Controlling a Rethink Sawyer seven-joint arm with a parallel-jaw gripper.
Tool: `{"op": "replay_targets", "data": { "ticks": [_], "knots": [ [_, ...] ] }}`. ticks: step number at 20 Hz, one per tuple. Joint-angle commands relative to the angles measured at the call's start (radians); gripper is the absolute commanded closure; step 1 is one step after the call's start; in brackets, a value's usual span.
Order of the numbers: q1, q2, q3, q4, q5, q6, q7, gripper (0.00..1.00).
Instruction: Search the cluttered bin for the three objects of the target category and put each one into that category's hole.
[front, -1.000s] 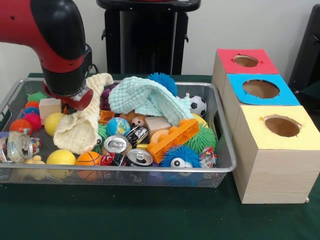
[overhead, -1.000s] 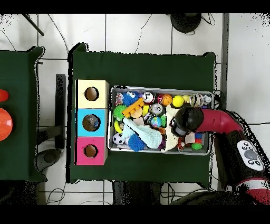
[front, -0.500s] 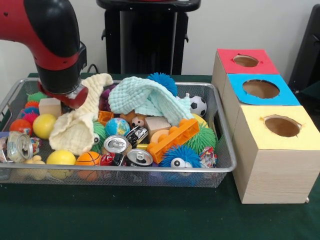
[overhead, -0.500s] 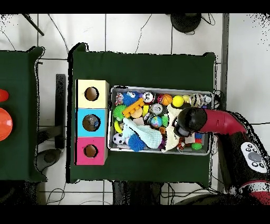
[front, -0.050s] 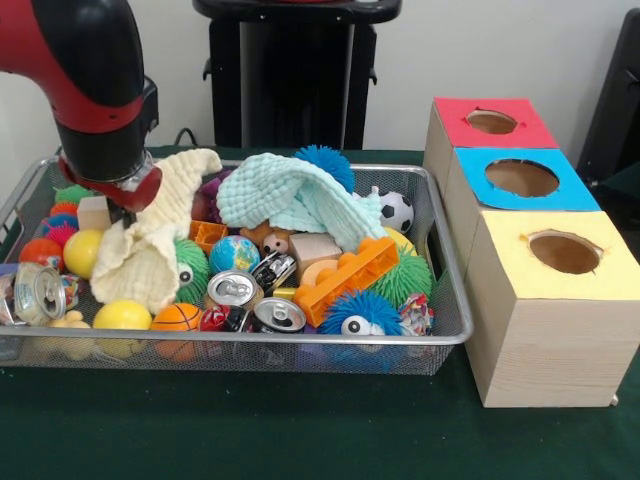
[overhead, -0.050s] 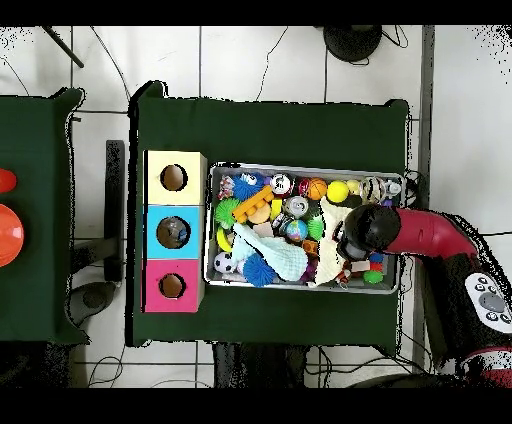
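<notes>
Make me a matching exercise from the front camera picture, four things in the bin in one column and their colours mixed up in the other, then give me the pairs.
Things:
1. soccer ball
2. toy brick
3. cloth under the arm
4. spiky ball with an eye at the front rim

Colours:
A. blue
B. cream yellow
C. black and white
D. orange

Pairs: 1-C, 2-D, 3-B, 4-A

Bin (front, -0.050s: 440, 330) crammed — cloths (front, -0.050s: 290, 195) seemingly blocking gaps.
</notes>
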Motion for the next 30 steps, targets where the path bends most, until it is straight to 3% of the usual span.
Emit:
{"op": "replay_targets", "data": {
  "ticks": [1, 12, 16, 19, 20, 22, 30],
  "knots": [
    [-0.013, -0.061, 0.056, 0.037, -0.046, 0.094, -0.314, 1.0],
    [-0.055, -0.143, 0.072, 0.075, -0.023, 0.135, -0.39, 1.0],
    [-0.08, -0.137, 0.091, 0.09, -0.023, 0.111, -0.404, 1.0],
    [-0.079, -0.138, 0.091, 0.106, -0.022, 0.083, -0.364, 1.0],
    [-0.073, -0.14, 0.088, 0.107, -0.024, 0.08, -0.347, 0.0],
    [-0.066, -0.147, 0.087, 0.121, -0.017, 0.066, -0.31, 0.0],
    [-0.065, -0.19, 0.116, 0.19, 0.083, 0.193, -0.293, 0.0]
  ]
}}
